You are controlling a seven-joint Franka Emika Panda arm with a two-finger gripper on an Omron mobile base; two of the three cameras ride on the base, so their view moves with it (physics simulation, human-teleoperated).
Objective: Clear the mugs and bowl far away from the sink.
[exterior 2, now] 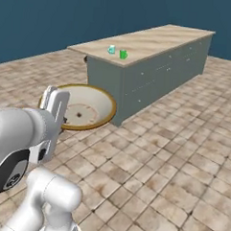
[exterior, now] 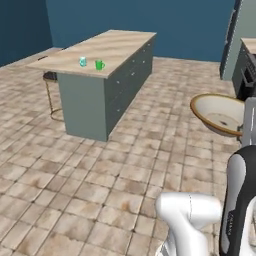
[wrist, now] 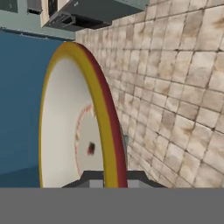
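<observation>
While I've got the wide shallow cream-white bowl with the tan-gold rim point(exterior 2: 86, 108) pinched by its edge in the two-finger gripper point(wrist: 114, 175), the relation that matters is bowl vs. the long grey-green island counter with the pale wood-grain top point(exterior: 102, 82). The counter sits well ahead of the arm, across open tiled floor point(exterior: 90, 170); in the left base view it's up and to the left of the bowl, in the right base view up and to the right. Its long axis runs away from me, near end closest. On that near end stand the two small mugs, the translucent teal mug point(exterior: 83, 61) and the bright green mug point(exterior: 99, 64), just beside each other, not touching as far as I can tell.

Gripper: jaws nearly shut, clamped narrow on the bowl's rim. In the hand view the rim runs up between the finger tips, cream inside w/ faint reddish marks to the left, reddish-brown outside to the right. The bowl's carried in the air over the floor, held roughly level, its inside facing up.

Arm pose: folded close to the base, white forearm upright, hand held out at about counter-top height, bowl hanging off its far side.

My read: bowl is in transit, mugs look already parked. Next move prob needs the base closer to the counter's near end, then the bowl lowered for set-down, w/ room left beside the mugs. Sink I can't pick out.
</observation>
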